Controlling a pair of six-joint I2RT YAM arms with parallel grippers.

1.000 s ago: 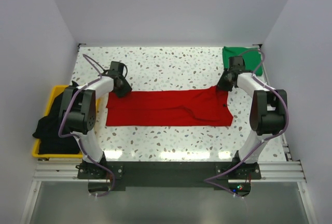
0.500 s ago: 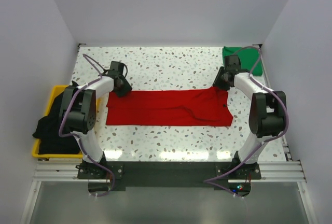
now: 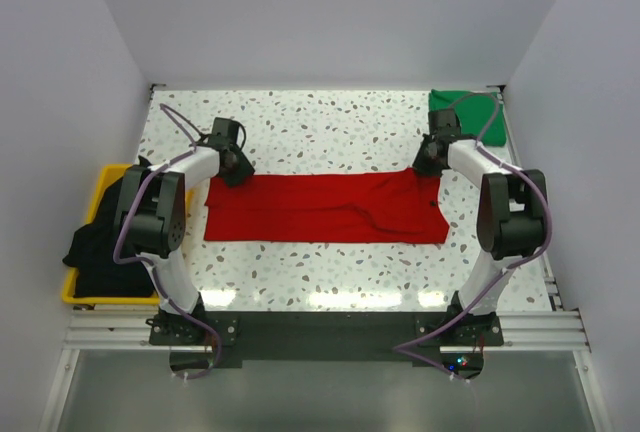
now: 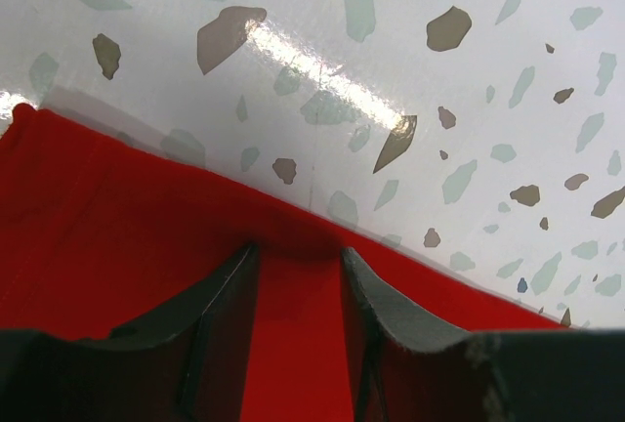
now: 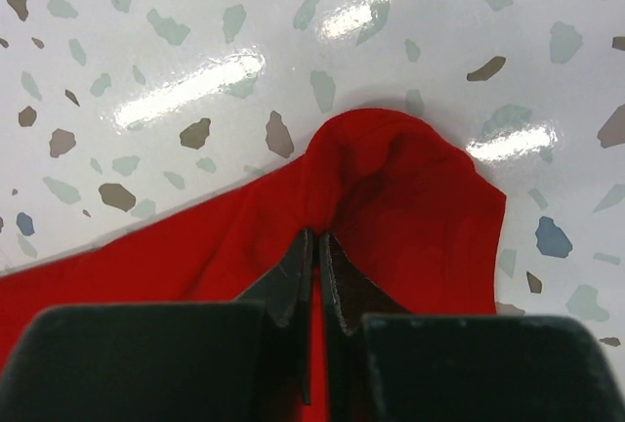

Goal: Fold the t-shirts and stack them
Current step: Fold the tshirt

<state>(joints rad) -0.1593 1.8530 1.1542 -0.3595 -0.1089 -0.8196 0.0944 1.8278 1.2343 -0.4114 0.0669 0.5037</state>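
Note:
The red t-shirt lies as a long folded strip across the middle of the table. My left gripper sits at its far left corner. In the left wrist view the gripper is open, its fingers resting on the red cloth just inside the far edge. My right gripper is at the far right corner. In the right wrist view it is shut on a bunched fold of the red shirt. A folded green t-shirt lies at the back right corner. A black t-shirt hangs in the yellow bin.
The yellow bin stands off the table's left edge beside the left arm. The speckled white tabletop shows behind and in front of the red shirt. White walls close in the back and both sides.
My right gripper has closed at the shirt's far right corner. The left arm and the shirt's left end have not moved.

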